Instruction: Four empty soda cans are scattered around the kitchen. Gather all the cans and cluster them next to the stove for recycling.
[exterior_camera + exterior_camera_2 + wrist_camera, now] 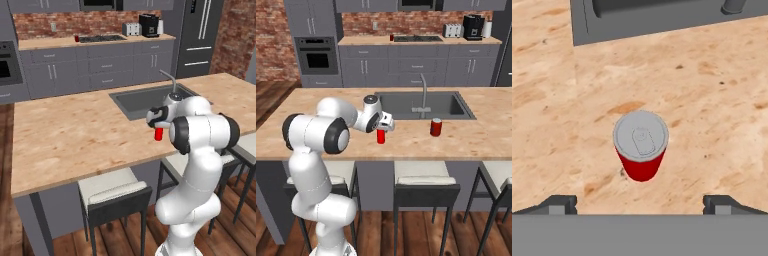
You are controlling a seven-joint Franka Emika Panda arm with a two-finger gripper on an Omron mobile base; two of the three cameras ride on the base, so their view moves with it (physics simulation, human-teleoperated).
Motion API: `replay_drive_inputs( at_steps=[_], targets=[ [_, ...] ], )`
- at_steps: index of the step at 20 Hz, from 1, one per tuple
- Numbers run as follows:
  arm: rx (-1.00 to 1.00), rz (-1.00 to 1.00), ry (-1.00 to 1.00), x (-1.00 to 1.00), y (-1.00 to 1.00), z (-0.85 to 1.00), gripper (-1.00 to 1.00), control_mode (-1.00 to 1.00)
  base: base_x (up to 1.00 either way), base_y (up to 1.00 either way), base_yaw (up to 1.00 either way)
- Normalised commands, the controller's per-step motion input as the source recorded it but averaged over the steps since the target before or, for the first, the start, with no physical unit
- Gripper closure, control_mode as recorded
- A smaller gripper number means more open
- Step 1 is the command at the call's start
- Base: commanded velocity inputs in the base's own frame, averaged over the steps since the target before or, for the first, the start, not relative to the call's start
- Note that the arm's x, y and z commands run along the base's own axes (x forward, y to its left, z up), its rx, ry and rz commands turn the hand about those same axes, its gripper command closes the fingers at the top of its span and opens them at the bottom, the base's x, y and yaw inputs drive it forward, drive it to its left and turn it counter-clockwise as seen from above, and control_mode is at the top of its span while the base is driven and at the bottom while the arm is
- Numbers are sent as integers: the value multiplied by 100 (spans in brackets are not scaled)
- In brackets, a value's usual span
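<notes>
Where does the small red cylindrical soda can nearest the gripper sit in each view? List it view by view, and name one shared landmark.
Left base view: the red soda can stands right of centre on the wooden counter.
Right base view: left of centre, before the sink's left end.
Hand view: centre, seen from above.
Shared landmark: the grey sink behind it.

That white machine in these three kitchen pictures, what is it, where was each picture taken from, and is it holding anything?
It is a white robot arm with dark joints, rendered in a simulated kitchen. Two pictures come from cameras behind it, left and right; the third looks down from its hand. Its two-finger gripper hangs open over an upright red soda can with a silver top on the wooden island counter, holding nothing. A second red can stands in front of the grey sink. A third stands beside the black cooktop on the back counter.
</notes>
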Motion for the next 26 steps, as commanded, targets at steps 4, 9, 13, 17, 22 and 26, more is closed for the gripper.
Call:
replay_drive_inputs(
  at_steps=[4,9,13,17,22,26],
  targets=[
    [0,0,0,21,0,-10,-100,-100,0,0,0],
    [0,0,0,23,0,-10,-100,-100,0,0,0],
    [0,0,0,23,0,-10,-100,-100,0,0,0],
    [0,0,0,18,-6,-9,-100,-100,0,0,0],
    [0,0,0,11,-13,-7,-100,-100,0,0,0],
    [0,0,0,8,-13,-6,-100,-100,0,0,0]
  ],
)
